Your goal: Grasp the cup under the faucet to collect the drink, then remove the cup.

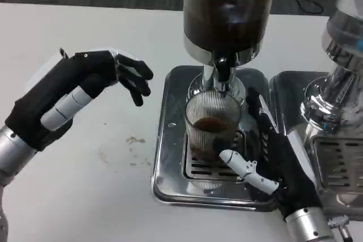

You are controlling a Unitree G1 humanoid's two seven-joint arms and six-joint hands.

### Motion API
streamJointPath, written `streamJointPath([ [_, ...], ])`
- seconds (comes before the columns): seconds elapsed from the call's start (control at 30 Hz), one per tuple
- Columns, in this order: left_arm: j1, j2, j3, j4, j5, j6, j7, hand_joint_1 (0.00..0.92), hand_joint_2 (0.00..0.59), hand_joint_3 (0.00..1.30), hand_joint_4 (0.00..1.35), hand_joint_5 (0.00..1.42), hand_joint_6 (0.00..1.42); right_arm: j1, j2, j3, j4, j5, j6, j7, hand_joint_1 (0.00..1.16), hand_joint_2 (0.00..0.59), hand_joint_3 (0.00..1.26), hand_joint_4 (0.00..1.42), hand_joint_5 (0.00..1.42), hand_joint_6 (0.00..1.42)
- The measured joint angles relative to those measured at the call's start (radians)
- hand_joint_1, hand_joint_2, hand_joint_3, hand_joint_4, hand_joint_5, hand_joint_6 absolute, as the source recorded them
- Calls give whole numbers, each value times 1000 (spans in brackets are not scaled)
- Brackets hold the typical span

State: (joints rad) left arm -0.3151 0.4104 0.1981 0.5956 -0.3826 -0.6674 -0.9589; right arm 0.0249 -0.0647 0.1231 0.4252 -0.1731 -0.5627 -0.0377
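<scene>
A clear ribbed cup (212,124) stands on the steel drip tray (170,157) directly under the black faucet (221,67) of a dispenser holding dark drink (227,9). Some brown liquid sits in the cup's lower part. My right hand (265,151) is poised open around the cup from the right side, its thumb across the cup's base in front and its fingers behind. My left hand (85,86) hovers over the white table to the left of the tray, holding nothing, fingers spread toward the dispenser.
A second dispenser (340,83) with its own drip tray (334,162) stands close on the right. Small brown stains (133,143) mark the table left of the tray. Bare table lies at the left and front.
</scene>
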Motion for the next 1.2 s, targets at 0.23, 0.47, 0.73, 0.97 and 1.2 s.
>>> streamJointPath([
  [0.23,47,12,19,21,14,-14,18,131,124,590,621,695,453,1,-20,5,4,-33,-1,-6,682,187,0,0,0,0],
  [0.47,78,21,23,25,38,-23,34,143,123,590,620,686,422,-8,-15,12,24,-45,0,-14,684,185,0,0,0,0],
  [0.73,103,37,28,36,42,-30,53,149,127,593,620,692,417,-49,11,18,76,-63,-4,-42,642,198,0,0,0,0],
  [0.97,123,51,28,37,43,-30,59,151,128,596,620,697,411,-81,19,25,117,-85,-12,-70,633,199,0,0,0,0],
  [1.2,136,63,29,37,43,-31,70,164,131,596,620,703,397,-107,18,40,154,-98,-18,-82,631,199,0,0,0,0],
])
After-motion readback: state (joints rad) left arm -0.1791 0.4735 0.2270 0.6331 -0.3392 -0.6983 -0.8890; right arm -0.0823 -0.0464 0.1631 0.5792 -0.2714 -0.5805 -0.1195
